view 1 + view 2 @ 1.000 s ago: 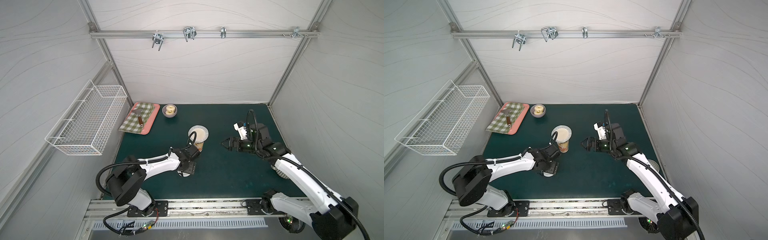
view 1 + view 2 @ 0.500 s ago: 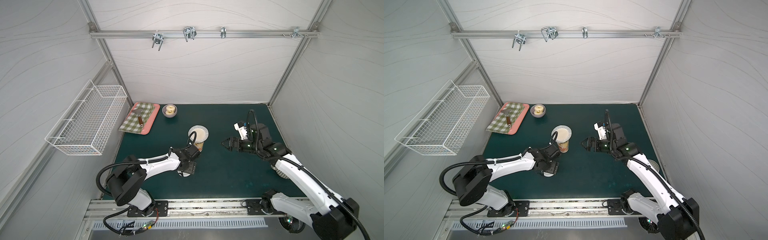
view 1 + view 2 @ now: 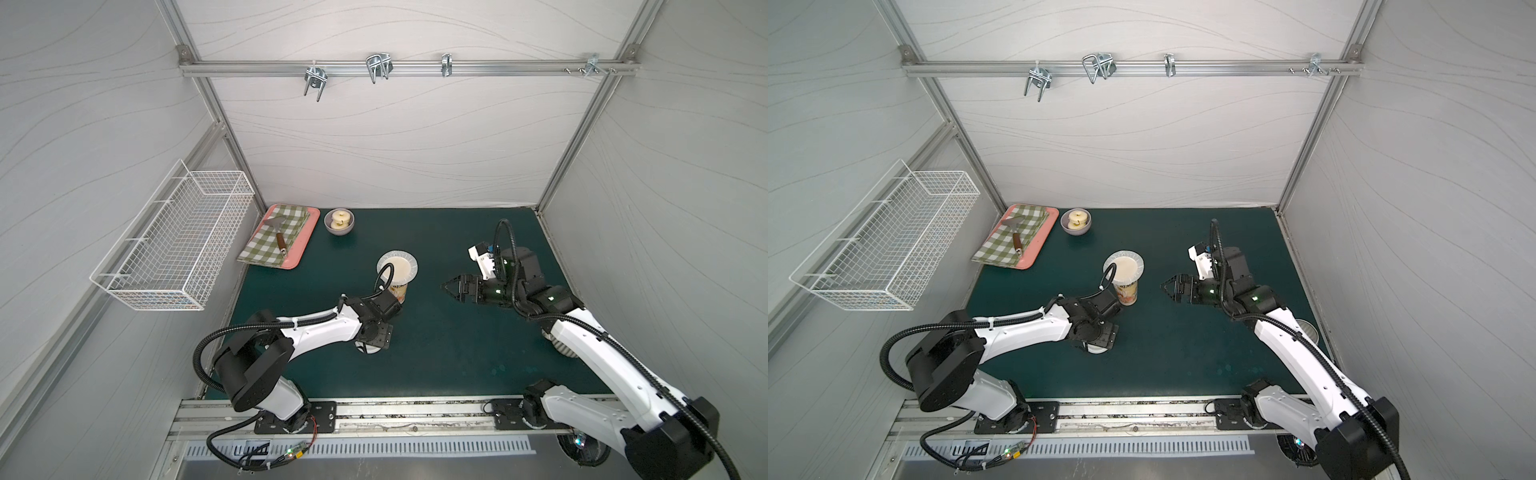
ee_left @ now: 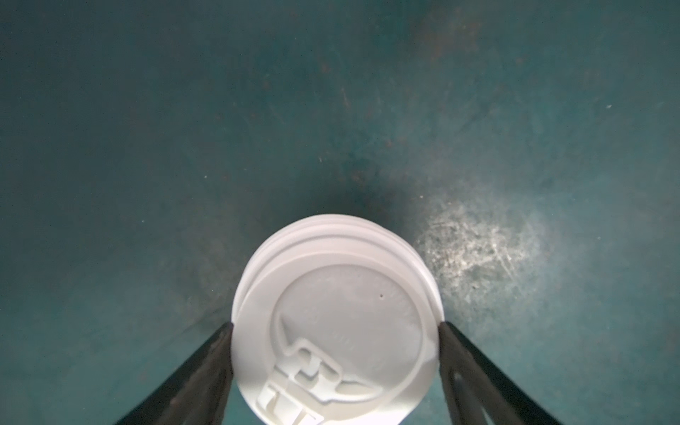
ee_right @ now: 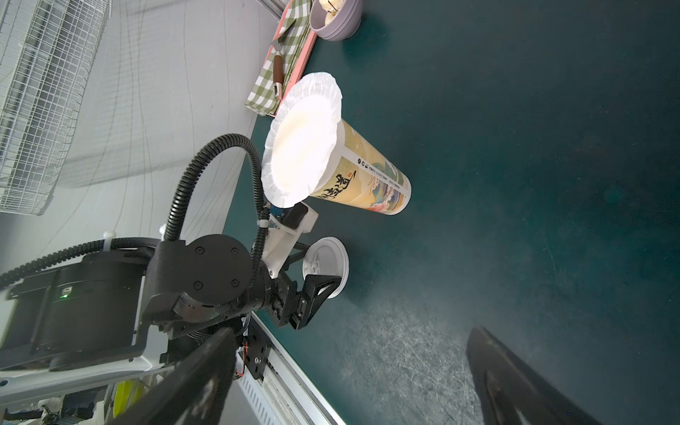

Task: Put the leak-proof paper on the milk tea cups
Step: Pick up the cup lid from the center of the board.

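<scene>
Black fingers of the left end effector (image 4: 335, 326) pinch the white plastic lid (image 4: 331, 265) by its rim on the green counter (image 3: 436, 353) — near the milk tea cup (image 5: 371, 184), its mouth covered by the leak-proof paper (image 5: 301, 140). The right end effector (image 3: 448, 286) hovers spread wide, empty.

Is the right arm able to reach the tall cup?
Probably yes. The right pincer is open and points at the cup across bare mat; the left pincer grips the lid beside it.

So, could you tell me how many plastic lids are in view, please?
1: the white lid lies on the mat, clasped by the left hand, near the cup; others could be hidden.
</scene>
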